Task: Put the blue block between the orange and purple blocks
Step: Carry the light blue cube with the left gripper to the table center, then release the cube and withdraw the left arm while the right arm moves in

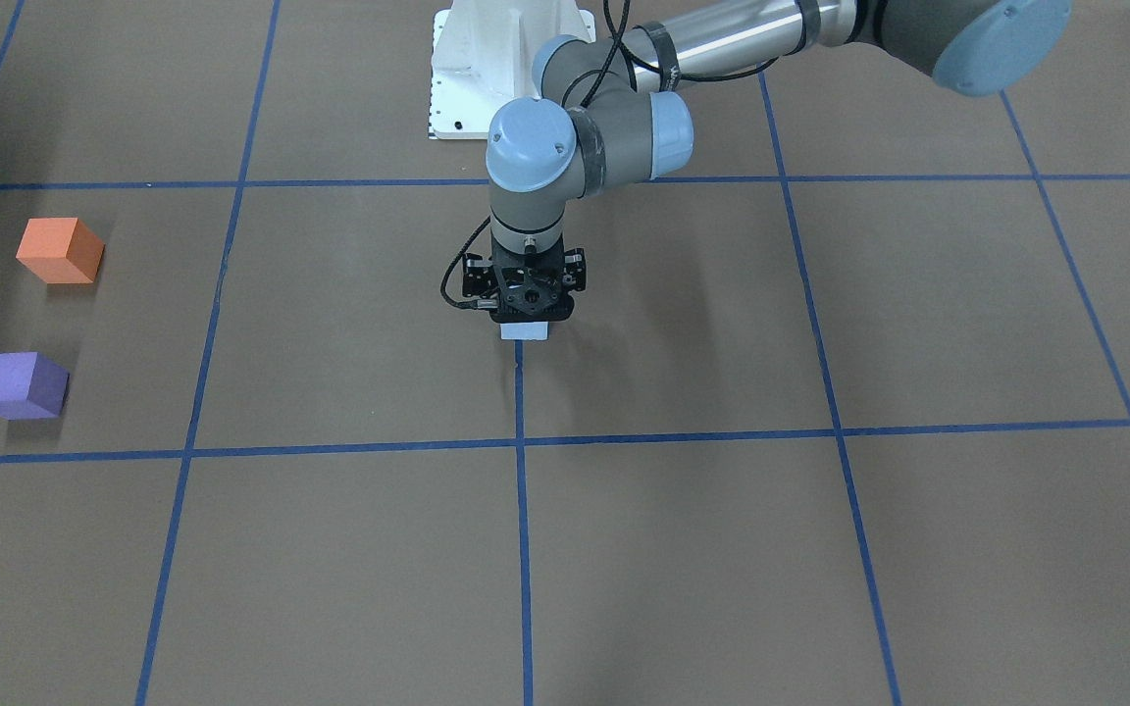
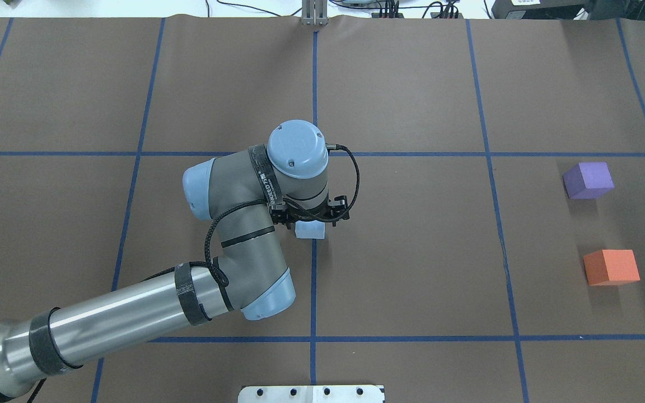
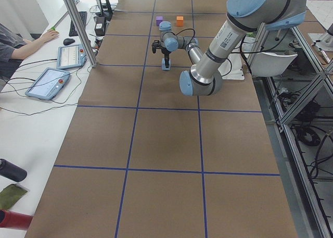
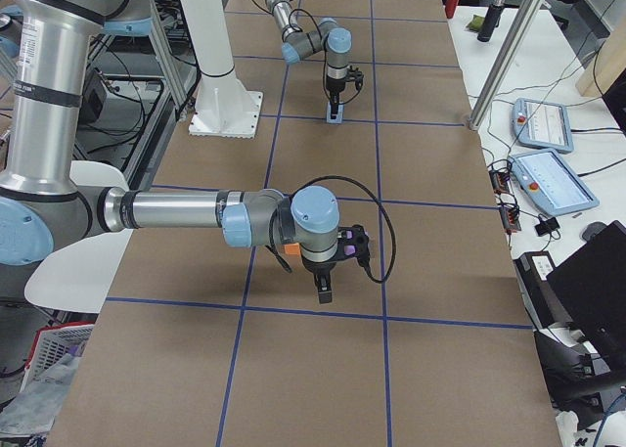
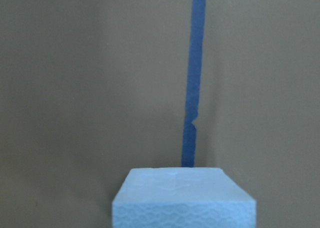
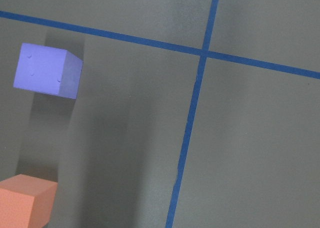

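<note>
A pale blue block (image 1: 526,331) sits between the fingertips of my left gripper (image 1: 526,320) at the table's middle, on a blue tape line. The gripper points straight down and is opening to release the block, low over the table. The block also shows in the overhead view (image 2: 309,230) and fills the bottom of the left wrist view (image 5: 183,198). The orange block (image 2: 611,267) and the purple block (image 2: 588,180) stand apart on the robot's right side, with a gap between them. My right gripper (image 4: 323,289) shows only in the exterior right view; I cannot tell whether it is open.
Brown table paper with a blue tape grid (image 2: 314,89). The white robot base plate (image 1: 511,69) is at the robot's edge. The right wrist view shows the purple block (image 6: 47,71) and the orange block (image 6: 25,198) from above.
</note>
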Tool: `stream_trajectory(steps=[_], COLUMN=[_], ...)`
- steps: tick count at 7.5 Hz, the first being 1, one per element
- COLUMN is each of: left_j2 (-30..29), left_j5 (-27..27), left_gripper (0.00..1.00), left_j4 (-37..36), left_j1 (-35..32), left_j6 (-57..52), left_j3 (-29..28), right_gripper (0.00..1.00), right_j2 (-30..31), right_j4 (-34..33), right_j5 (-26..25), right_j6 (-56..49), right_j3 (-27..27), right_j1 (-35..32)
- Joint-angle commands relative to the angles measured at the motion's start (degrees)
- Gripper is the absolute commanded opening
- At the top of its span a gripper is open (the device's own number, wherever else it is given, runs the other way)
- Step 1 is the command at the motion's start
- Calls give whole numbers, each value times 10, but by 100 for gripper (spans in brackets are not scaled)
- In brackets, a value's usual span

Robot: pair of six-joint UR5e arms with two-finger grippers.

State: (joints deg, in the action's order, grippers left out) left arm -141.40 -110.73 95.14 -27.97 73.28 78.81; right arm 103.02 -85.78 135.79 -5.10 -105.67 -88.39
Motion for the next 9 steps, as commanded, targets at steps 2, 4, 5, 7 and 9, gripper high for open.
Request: stream_trajectory(steps=[2,4,5,7,9], left_j2=[38,122,172,280,376], left_j5=[-53,-108,-113,-123,-187], left_gripper=[100,100,100,100,100], left_j4=[-27,-101,-134,-148,-149], left_j1=[-66,-137,-166,-245,-379], left_j6=[-65,-186,-255,-427,-655], left_j3=[78,183,235,288,281], right_gripper=[100,100,100,100,100], right_j2=[-9,-10,-16,-58,-112], right_j4=[3,64,81,82,81], right_j5=[38,35,31,18,-29], right_j6=[67,175,243,368,505], right_j3=[-21,-35,-52,-84,-112], right_j1=[20,71,107,179,271])
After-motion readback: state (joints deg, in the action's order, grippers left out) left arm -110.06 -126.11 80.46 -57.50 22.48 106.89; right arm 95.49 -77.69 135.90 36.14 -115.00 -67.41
